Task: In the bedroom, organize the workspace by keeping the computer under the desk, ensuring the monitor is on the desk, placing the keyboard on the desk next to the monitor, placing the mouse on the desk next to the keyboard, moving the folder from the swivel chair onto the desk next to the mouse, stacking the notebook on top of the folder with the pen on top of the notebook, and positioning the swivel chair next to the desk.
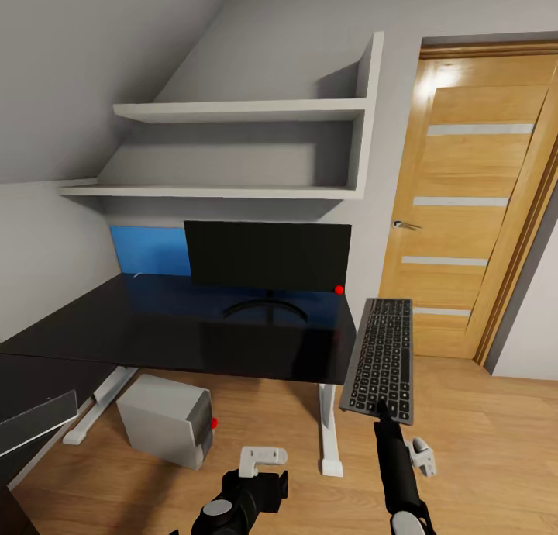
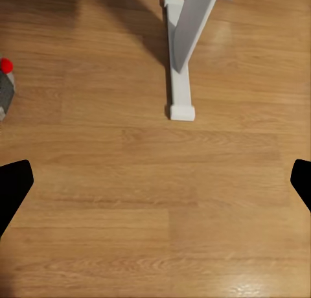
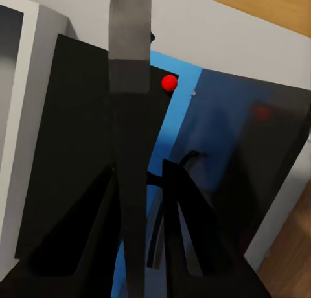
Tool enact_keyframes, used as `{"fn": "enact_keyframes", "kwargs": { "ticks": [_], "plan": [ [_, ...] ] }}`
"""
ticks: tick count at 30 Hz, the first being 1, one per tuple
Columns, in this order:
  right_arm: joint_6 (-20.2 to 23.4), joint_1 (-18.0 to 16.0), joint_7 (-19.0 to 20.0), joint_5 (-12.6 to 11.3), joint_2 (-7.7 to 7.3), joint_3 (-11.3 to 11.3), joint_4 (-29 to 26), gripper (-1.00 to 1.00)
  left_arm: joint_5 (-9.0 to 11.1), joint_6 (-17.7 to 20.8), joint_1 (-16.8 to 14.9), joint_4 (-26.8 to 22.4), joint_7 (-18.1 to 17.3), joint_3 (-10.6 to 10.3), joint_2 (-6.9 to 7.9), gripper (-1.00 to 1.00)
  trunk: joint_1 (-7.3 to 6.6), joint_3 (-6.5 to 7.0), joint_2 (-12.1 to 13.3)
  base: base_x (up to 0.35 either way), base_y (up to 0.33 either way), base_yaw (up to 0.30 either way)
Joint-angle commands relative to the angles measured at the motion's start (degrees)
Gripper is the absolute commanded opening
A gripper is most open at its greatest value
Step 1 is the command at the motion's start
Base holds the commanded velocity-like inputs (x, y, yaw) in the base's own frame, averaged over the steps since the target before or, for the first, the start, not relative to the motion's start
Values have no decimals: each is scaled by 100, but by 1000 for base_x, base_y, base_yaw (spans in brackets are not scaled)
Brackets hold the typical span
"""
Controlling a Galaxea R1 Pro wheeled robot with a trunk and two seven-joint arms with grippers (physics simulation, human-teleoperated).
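The black monitor (image 1: 267, 256) stands on its ring stand at the back of the glossy black desk (image 1: 155, 326). Below the desktop, the white-grey computer (image 1: 167, 419) sits on the floor, its red light facing right. My right gripper (image 1: 383, 411) is shut on the near short end of the keyboard (image 1: 381, 357), holding it in the air just off the desk's right edge. The right wrist view has the keyboard (image 3: 129, 65) edge-on between the fingers (image 3: 97, 233), with the monitor (image 3: 71, 149) beyond. My left gripper (image 1: 262, 459) hangs open and empty over the floor.
A blue panel (image 1: 149, 250) stands against the wall behind the monitor. White wall shelves (image 1: 240, 112) hang above the desk and a wooden door (image 1: 465, 194) stands to the right. The white desk leg (image 2: 184, 52) and a computer corner (image 2: 5, 94) show beyond my open left gripper (image 2: 155, 188).
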Motion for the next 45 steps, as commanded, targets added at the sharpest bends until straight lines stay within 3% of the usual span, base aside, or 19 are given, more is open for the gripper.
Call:
{"fn": "enact_keyframes", "kwargs": {
  "ticks": [1, 7, 8, 9, 14, 23, 31, 33, 36, 45],
  "plan": [
    [2, -4, 63, -69, 4, -5, 11, -100, 19, 20, -8, -8, 35, -9, 3, 100, 3, -7, -4, 278, 25, 0],
    [-5, -12, 40, -68, -1, -3, 29, -100, 14, 26, -8, -8, 24, -4, 5, 100, 3, -7, -4, 186, 9, 0],
    [-17, -13, -40, -72, 2, -3, 31, -100, 17, 27, -8, -8, 22, -4, 4, 100, 3, -7, -4, 39, 1, 0],
    [-299, -13, -489, -74, 4, -3, 37, -100, 21, 27, -8, -8, 20, -3, 3, 100, 3, -7, -4, 7, 0, 0],
    [-499, -13, -732, -76, 4, 0, 66, -100, 22, 27, -8, -8, 20, -3, 3, 100, 3, -7, -4, 2, 0, 0],
    [-531, -13, -771, -75, 49, 319, 118, -100, 14, 27, -8, -12, 20, -3, 3, 100, 3, -7, -4, 5, 16, 0],
    [-540, -13, -771, -127, 48, 333, 122, -100, 22, 36, -8, -11, 20, -3, 3, 100, 3, -7, -4, 66, 137, 0],
    [-540, -13, -771, -306, 48, 339, 122, -100, 25, 36, -8, -10, 20, -8, 3, 100, 3, -7, -4, 55, 188, 0],
    [-540, -13, -771, -381, 48, 340, 122, -100, 29, 36, -8, -9, 20, -11, -2, 100, 3, -7, -4, 13, 57, 0],
    [-534, -13, -767, -417, 48, 332, 122, -100, 34, 36, -8, -8, 13, -18, -6, 100, 3, -7, -4, 1, 6, 0]
  ]
}}
